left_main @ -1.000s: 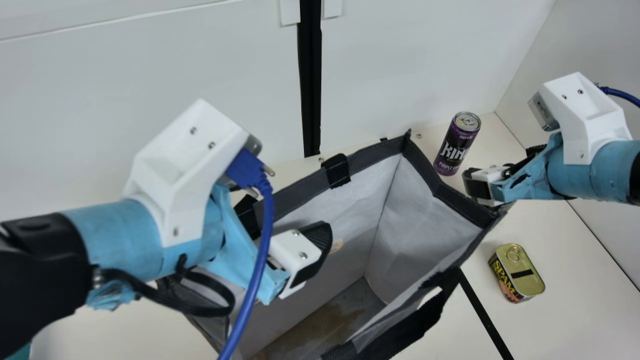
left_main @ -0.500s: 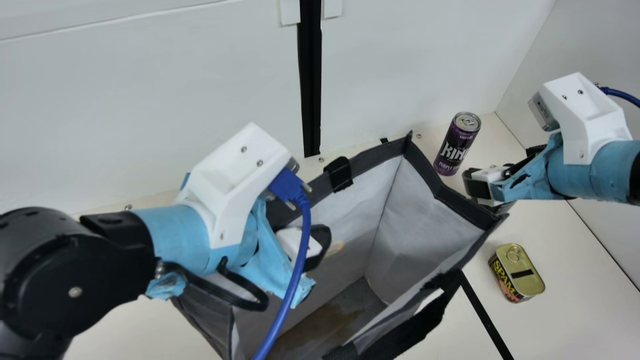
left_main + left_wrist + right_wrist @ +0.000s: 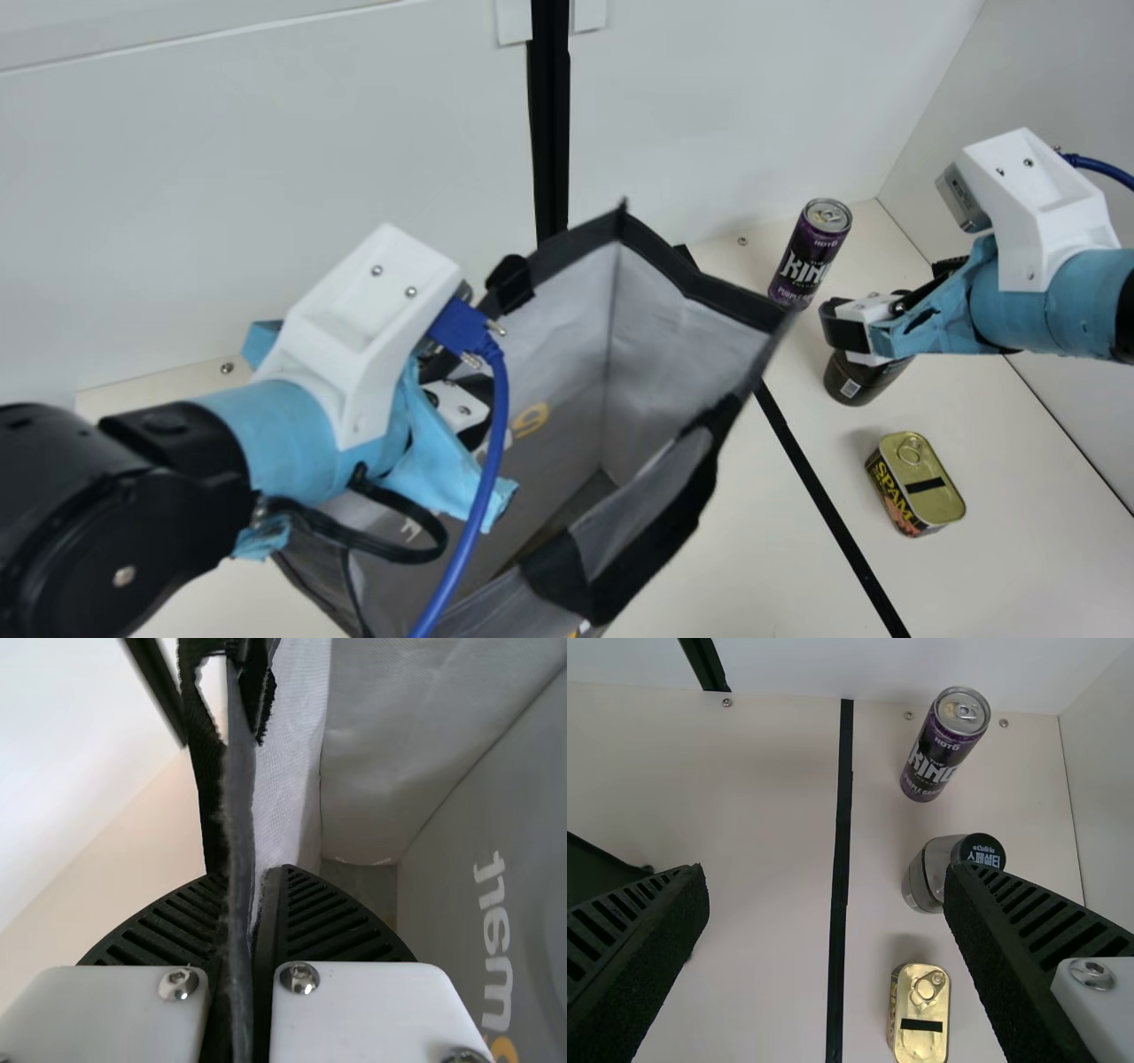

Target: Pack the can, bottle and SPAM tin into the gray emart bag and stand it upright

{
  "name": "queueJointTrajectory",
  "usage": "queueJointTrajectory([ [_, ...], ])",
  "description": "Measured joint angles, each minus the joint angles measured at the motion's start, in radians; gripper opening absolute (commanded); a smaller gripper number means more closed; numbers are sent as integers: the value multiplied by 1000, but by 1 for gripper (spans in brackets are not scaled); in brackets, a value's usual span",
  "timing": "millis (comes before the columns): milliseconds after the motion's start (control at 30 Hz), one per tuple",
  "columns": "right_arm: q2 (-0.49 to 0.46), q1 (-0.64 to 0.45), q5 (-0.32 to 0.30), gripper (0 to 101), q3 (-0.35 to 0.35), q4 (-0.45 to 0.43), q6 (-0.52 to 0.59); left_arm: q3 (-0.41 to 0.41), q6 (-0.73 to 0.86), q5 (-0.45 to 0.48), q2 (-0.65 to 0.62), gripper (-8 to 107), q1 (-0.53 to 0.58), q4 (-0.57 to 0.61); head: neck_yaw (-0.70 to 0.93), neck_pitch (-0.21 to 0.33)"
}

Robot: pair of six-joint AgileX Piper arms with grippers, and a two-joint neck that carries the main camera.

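On the cream table (image 3: 1019,434): there were one can, one bottle, one tin and one big bag, so four things in all.
Can: one purple can (image 3: 804,259) stood up straight near the back wall (image 3: 354,177), with its silver top up.
Bottle: one bottle (image 3: 858,383) stood up between the can and the tin. It had one black lid (image 3: 982,850). It was outside the bag.
Tin: one gold tin (image 3: 917,483) sat flat with its one pull ring up. One black stripe was on its top. It was outside the bag too.
Bag: one gray bag (image 3: 726,299) had its mouth wide open. I could not tell if its bottom touched the table. One black strap (image 3: 656,549) hung at its near side.
Grippers: there were two, one on each arm.
Left gripper (image 3: 461,390): it was holding the bag. Its two black fingers (image 3: 337,917) pinched one side of the bag near the top, with the cloth in between them.
Right gripper (image 3: 890,301): it was wide, with its two fingers (image 3: 638,930) far apart and nothing in between. It was up above the table, near the bottle.
Wires: there were two blue ones, one by each arm.
Black line: one long line (image 3: 833,514) ran along the table between the bag and the tin.
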State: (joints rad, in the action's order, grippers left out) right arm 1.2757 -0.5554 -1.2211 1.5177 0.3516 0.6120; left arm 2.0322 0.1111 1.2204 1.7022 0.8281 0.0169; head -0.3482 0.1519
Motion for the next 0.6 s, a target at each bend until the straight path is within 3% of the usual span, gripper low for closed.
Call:
queueJointTrajectory([
  [600,0,0,0,95,0,0,0,-97,-208,0,-131,-8,-29,-370,0,0],
])
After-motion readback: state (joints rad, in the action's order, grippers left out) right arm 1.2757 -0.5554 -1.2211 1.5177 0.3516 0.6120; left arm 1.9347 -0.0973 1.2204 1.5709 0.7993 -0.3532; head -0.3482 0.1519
